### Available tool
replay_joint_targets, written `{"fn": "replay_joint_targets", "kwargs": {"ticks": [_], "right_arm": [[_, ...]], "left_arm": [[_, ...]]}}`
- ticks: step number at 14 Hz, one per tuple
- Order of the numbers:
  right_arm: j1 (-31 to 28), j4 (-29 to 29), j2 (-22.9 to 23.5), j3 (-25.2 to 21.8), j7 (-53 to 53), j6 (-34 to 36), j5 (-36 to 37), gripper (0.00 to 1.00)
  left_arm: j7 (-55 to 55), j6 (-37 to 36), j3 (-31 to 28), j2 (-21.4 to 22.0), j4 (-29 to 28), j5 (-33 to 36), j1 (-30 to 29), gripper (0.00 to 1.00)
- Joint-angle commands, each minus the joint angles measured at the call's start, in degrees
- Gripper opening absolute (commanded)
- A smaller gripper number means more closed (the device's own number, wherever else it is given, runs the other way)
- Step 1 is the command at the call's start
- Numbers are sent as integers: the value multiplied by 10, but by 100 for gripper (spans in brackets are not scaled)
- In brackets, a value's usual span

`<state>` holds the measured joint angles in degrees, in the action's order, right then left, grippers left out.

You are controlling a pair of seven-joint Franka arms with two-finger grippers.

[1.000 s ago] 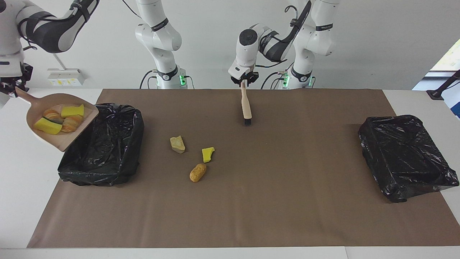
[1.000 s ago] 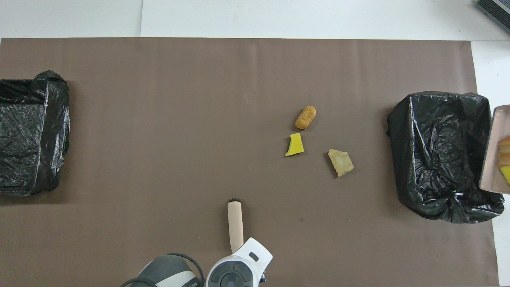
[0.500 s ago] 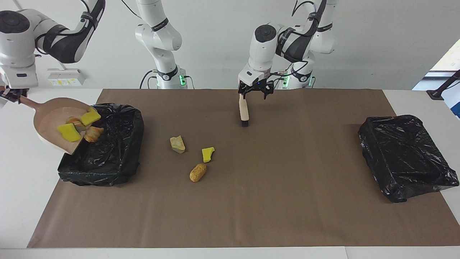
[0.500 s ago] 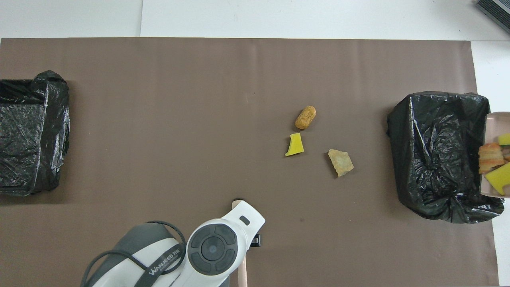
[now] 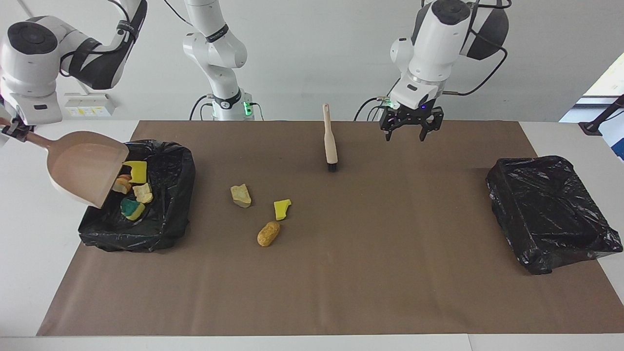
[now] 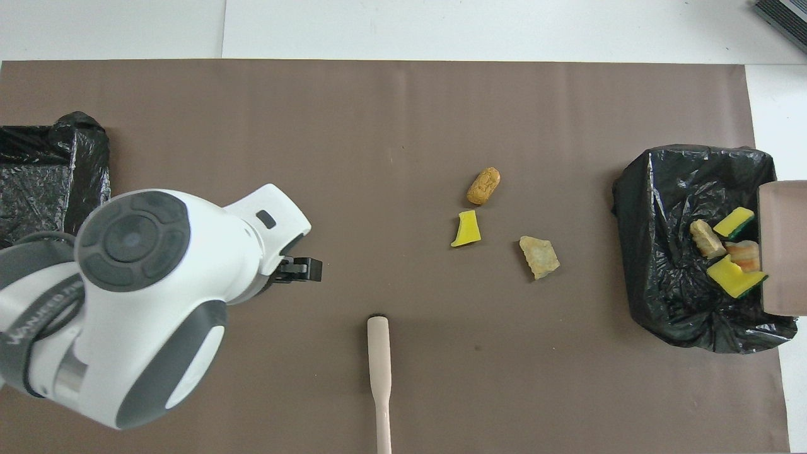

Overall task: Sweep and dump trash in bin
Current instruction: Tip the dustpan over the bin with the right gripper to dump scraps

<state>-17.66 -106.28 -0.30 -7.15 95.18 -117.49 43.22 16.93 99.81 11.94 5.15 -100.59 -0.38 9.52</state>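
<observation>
My right gripper is shut on the handle of the pale pink dustpan, tipped mouth-down over the black-lined bin. The pan looks empty. Several scraps lie in the bin: yellow sponge, a green-backed chunk, a tan piece and bread. On the mat lie a tan piece, a yellow sponge chunk and an orange-brown bread piece. My left gripper is open, empty, raised beside the beige-handled brush, apart from it.
A second black-lined bin stands at the left arm's end of the brown mat. The brush rests bristle end on the mat, handle toward the robots. My left arm hides much of the mat in the overhead view.
The dustpan tipped further and its scraps slid into the bin. My left gripper let go of the brush, opened, and rose away toward the left arm's end.
</observation>
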Motion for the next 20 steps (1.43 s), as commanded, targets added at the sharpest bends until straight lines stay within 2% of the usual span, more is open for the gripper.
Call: {"fn": "replay_joint_targets", "kwargs": {"ticks": [1, 5, 7, 9, 12, 15, 18, 20], "right_arm": [[4, -3, -11, 0, 33, -1, 36, 0], [6, 29, -27, 4, 50, 18, 28, 0], [5, 57, -35, 24, 5, 66, -15, 0], [17, 80, -34, 41, -53, 133, -54, 0], [45, 80, -36, 83, -195, 196, -66, 0], [54, 80, -47, 127, -376, 266, -135, 0], [82, 77, -51, 153, -514, 292, -194, 0], [129, 76, -50, 155, -630, 300, -226, 0]], "left_arm": [[-78, -71, 8, -17, 84, 8, -55, 100], [-128, -128, 5, -16, 118, 13, -95, 100], [-166, -166, 4, -19, 143, 9, -120, 100], [-182, -171, 0, -24, 143, 6, -129, 100], [-183, -175, 2, -24, 143, 6, -133, 100], [-183, -176, 2, -25, 143, 6, -132, 100], [-183, -177, 2, -26, 146, 6, -132, 100], [-184, -181, -1, -26, 146, 8, -123, 100]]}}
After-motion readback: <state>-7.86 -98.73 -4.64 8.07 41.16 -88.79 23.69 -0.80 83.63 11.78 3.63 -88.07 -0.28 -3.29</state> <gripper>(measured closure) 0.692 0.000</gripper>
